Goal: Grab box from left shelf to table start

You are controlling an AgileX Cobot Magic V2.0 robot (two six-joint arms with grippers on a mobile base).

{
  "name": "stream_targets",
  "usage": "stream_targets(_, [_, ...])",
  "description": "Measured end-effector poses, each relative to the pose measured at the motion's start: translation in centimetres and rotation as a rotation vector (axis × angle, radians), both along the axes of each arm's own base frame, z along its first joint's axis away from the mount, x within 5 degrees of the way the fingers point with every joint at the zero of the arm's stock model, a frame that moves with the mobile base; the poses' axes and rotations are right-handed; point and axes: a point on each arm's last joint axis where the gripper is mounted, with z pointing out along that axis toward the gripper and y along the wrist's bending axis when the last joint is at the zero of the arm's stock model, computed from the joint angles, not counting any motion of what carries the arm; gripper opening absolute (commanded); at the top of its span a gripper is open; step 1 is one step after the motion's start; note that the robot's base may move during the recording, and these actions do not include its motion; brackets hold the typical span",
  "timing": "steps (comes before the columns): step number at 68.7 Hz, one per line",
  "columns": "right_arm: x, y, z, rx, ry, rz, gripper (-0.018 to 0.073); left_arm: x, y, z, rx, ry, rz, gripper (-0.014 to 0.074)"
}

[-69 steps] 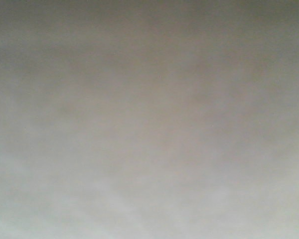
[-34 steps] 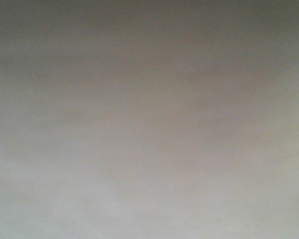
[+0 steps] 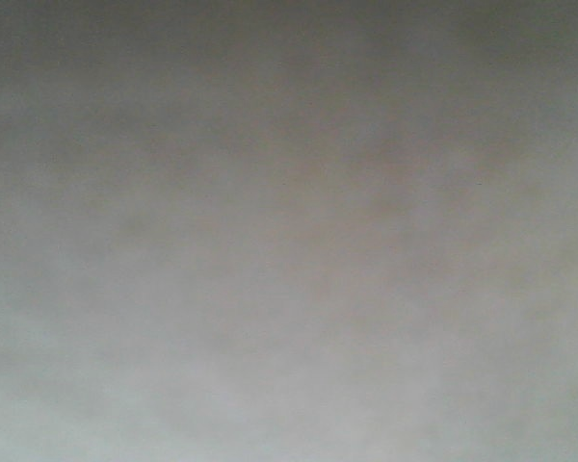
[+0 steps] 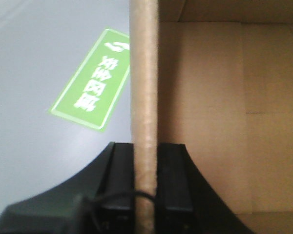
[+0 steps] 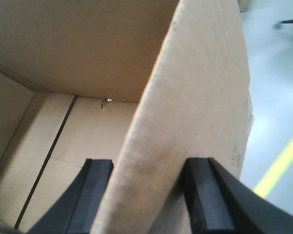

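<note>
cardboard is what both tools are clamped on. at the left tool [image 4: 145, 161], one side wall of the box [image 4: 200, 97] is seen edge-on, running straight ahead from between the two black fingers [image 4: 122, 180]. both faces of the wall are pressed by the fingers with no gap to be seen, and nothing else is held. to the left of this tool only grey floor [image 4: 29, 122] with a green sticker [image 4: 90, 80] is seen. to its right the open, empty inside of the box is seen, so the bulk of the box lies on the inner side of the left arm.

in the front-facing view only a blurred grey-brown surface is shown, and what it is cannot be told.

at the right tool [image 5: 146, 183] the picture is mirrored. the inside of the box lies to its left, and floor with a yellow line [image 5: 278, 165] lies to its right. a side wall, taken to be the opposite one, is held between the two fingers and leans a little to the right above them. the fingers are set wider than at the left tool, yet both appear to bear on the wall.

the box is judged to be spanned between the two arms, with neither arm nearer. the coming move is judged to turn on the spacing and height of the two tools being kept equal. neither shelf nor desk is shown.
</note>
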Motion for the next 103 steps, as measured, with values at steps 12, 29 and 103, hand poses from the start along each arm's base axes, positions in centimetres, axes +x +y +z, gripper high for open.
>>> stream_targets(12, [-0.01, 0.0, -0.02, -0.001, 0.002, 0.0, 0.0058, 0.01, -0.01, -0.05, -0.002, 0.002, -0.001, -0.0092])
stream_targets(29, [-0.01, 0.0, -0.04, -0.002, 0.004, 0.0, 0.0058, 0.0, -0.01, -0.06, -0.001, 0.004, -0.001, -0.0092])
stream_targets(103, [-0.02, -0.01, -0.07, -0.005, 0.007, 0.0, 0.0058, 0.01, -0.06, -0.13, -0.005, 0.007, -0.004, -0.0092])
